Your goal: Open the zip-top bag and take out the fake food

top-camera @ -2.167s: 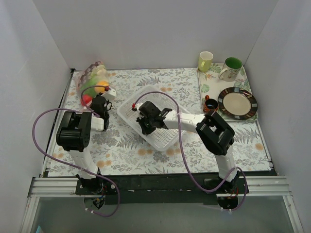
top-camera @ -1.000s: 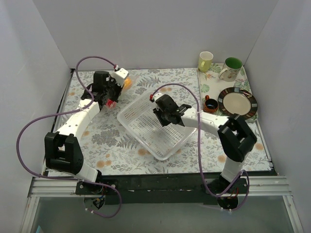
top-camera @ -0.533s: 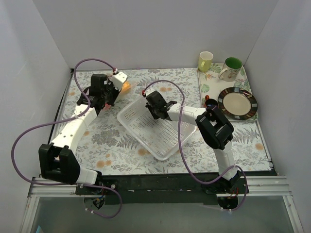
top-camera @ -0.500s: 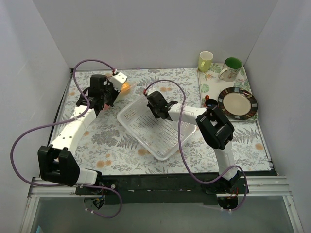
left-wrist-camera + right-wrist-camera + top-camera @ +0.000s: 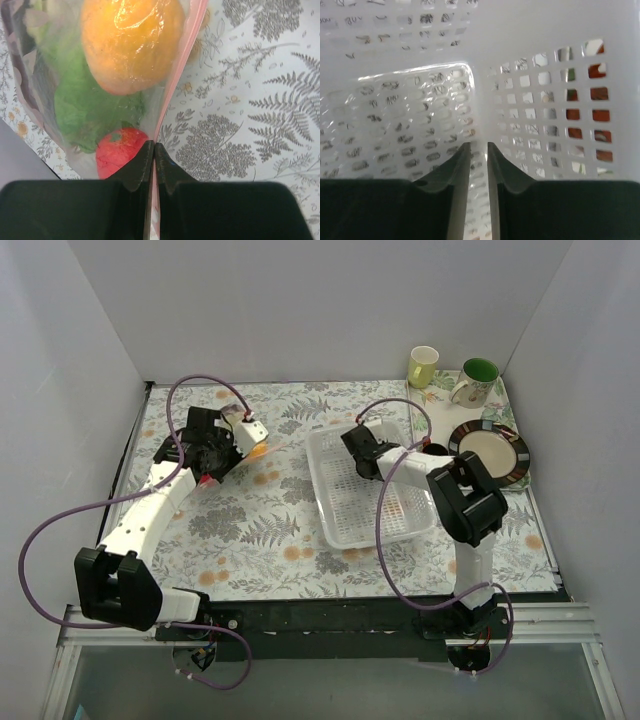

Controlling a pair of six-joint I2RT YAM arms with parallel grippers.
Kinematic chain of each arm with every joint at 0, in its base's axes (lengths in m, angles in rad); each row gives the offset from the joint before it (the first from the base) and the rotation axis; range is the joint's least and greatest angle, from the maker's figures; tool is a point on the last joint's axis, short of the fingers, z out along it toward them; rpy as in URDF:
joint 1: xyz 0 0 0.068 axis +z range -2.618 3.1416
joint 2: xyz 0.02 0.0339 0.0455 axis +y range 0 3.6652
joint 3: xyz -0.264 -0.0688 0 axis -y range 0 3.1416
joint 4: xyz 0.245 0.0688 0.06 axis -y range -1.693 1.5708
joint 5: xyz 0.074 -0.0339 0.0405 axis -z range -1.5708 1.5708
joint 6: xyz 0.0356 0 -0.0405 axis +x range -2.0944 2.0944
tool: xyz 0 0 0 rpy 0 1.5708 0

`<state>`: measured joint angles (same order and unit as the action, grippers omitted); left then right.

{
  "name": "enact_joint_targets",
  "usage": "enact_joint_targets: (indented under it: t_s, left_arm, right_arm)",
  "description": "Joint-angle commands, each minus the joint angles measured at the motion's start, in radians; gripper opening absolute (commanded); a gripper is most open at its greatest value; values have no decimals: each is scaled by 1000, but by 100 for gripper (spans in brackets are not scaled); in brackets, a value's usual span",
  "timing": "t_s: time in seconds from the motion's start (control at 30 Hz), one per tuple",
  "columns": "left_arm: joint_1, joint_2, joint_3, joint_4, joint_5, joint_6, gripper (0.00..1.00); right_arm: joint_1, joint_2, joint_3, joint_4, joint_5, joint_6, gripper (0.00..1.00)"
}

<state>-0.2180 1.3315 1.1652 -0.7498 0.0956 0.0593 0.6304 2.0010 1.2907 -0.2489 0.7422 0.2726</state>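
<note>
Top: the zip-top bag (image 5: 256, 450) lies left of the white basket (image 5: 335, 530), under the left gripper (image 5: 212, 458). Left wrist: jaws pinch its pink strip (image 5: 182, 55), fake food (image 5: 127, 45) inside. Right wrist: the right gripper (image 5: 478, 145) opens by the basket's wall.

Zip-top bag (image 5: 31, 90) in the left claw (image 5: 152, 148): clear, glossy, crinkly plastic film. Basket (image 5: 530, 30) around the right claw (image 5: 479, 148): shiny white perforated plastic.

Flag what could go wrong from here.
1. Left pincer grips only a thin edge of the bag at its pink strip. With food weighing it, that could slip.
2. Right pincer is opening by the basket wall, so nothing braces the bag's other side. Pulling may just drag it.
</note>
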Motion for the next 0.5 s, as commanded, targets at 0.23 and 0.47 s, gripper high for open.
enact_joint_targets:
  t_s: [0.23,0.47]
  left_arm:
    - [3,-94,255,-241,52,152,0]
    - [5,-158,329,-282,69,169,0]
  right_arm:
    - [129,-428,-47,356,-426,-335,60]
    - [195,-554,-102,551,-693,-449,63]
